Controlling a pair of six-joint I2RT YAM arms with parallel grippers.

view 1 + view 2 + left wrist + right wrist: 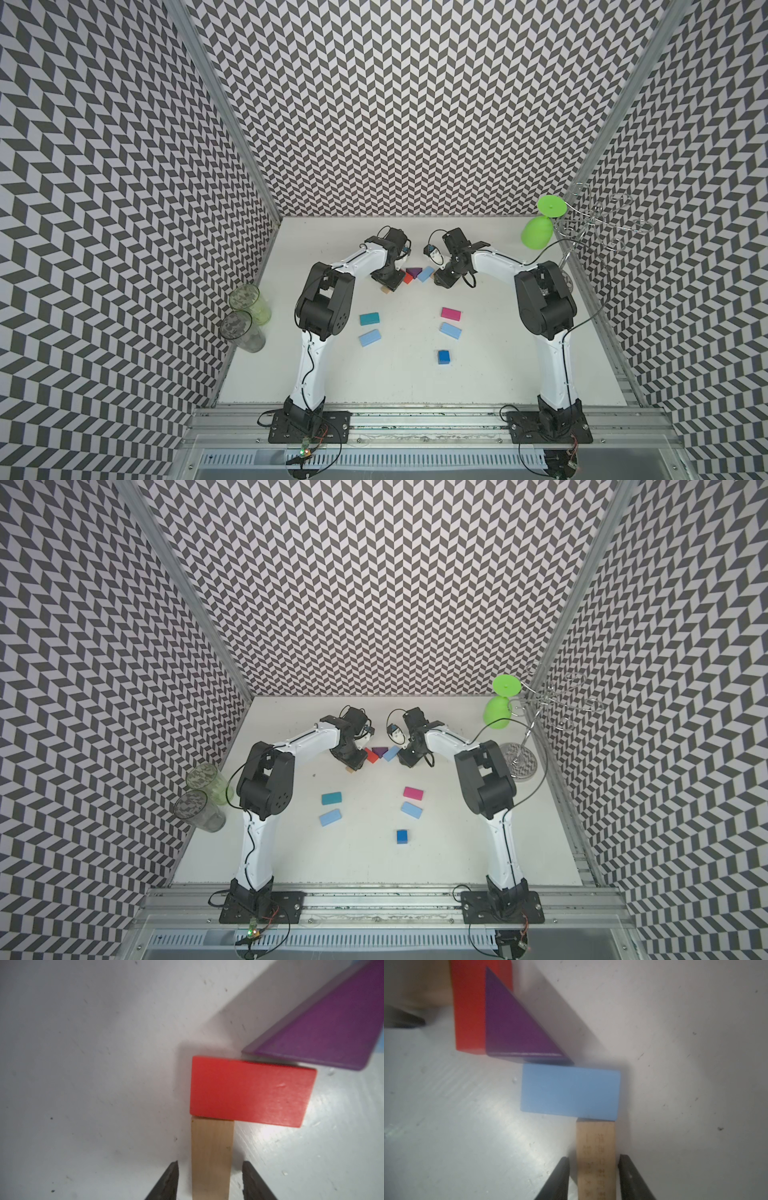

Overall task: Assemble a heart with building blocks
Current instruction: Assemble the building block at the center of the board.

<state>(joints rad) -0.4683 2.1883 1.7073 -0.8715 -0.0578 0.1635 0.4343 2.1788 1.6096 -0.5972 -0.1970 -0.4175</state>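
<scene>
At the table's far middle, a purple triangle [414, 272] lies with a red block [249, 1091] against one side and a light blue block [571, 1091] against the other. A tan block [211, 1157] butts the red block's end. My left gripper [210, 1162] straddles it, open, with a gap on each side. A second tan block [596, 1157] butts the light blue block. My right gripper [594, 1156] is open around it, the fingers just clear. Loose nearer blocks in both top views: teal [369, 318], light blue [370, 337], magenta [451, 313], light blue [451, 331], blue cube [444, 357].
Two clear tumblers [247, 318] stand against the left wall. A green goblet [538, 232] hangs upside down on a wire rack [540, 704] at the far right. Patterned walls close in three sides, and a metal rail [415, 419] runs along the front.
</scene>
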